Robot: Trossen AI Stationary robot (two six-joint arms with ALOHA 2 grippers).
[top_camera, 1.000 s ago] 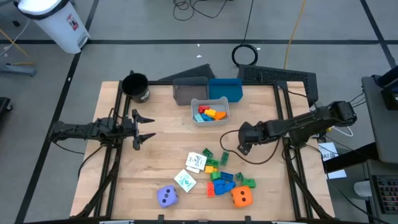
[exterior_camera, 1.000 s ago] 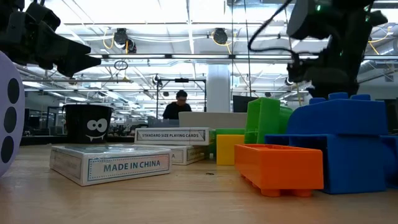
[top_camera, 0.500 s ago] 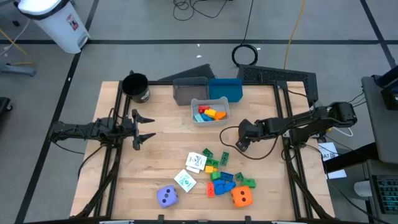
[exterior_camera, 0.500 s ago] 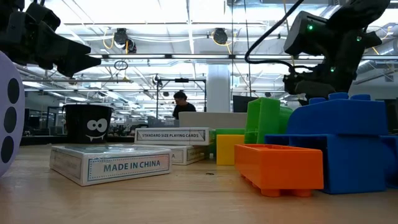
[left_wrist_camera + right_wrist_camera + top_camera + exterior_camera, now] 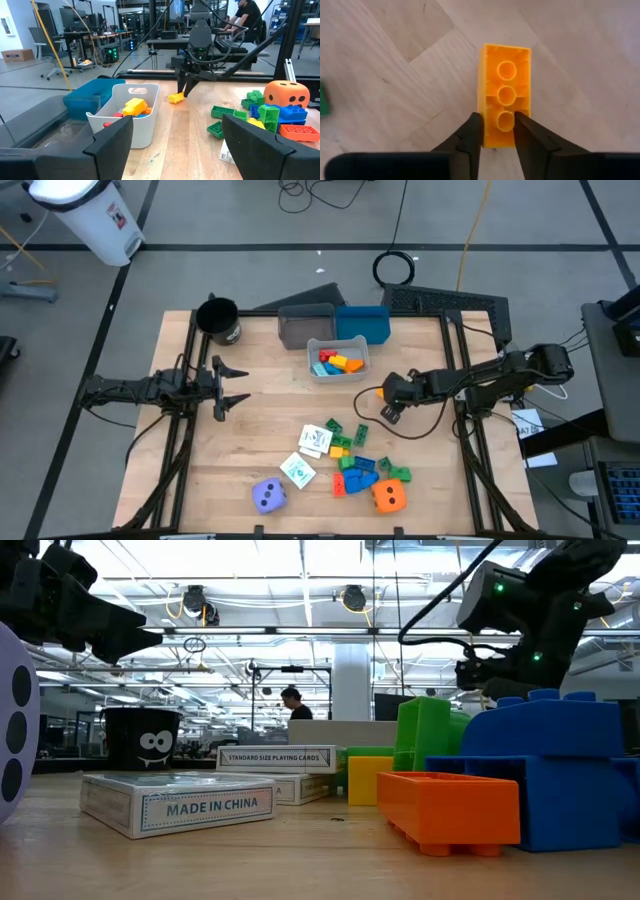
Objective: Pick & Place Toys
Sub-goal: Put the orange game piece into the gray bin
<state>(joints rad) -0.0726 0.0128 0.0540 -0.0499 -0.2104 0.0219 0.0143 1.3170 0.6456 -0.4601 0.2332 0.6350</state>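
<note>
My right gripper points steeply down at the table's right-middle, shut on an orange-yellow building block, which also shows in the left wrist view. More toys lie nearer the front edge: a heap of coloured blocks, a purple die, an orange die and three white card boxes. My left gripper waits open and level at the table's left side, touching nothing. My right gripper pinches one long side of the block, one finger outside it and the other inside the hollow, near one end. The fingers come from above, slanting down, and lie across it. The block's hollow underside faces the wrist. It sits tilted at the tabletop; whether it is lifted clear I cannot tell.
A small white bin with blocks in it stands just beyond the right gripper. Behind it are a grey bin and a blue bin. A black cup stands at the far left corner. Bare wood lies between the two arms.
My right gripper has sunk a little and shifted slightly toward the far edge. An orange block now shows at its fingertips in the high view, where none showed before.
</note>
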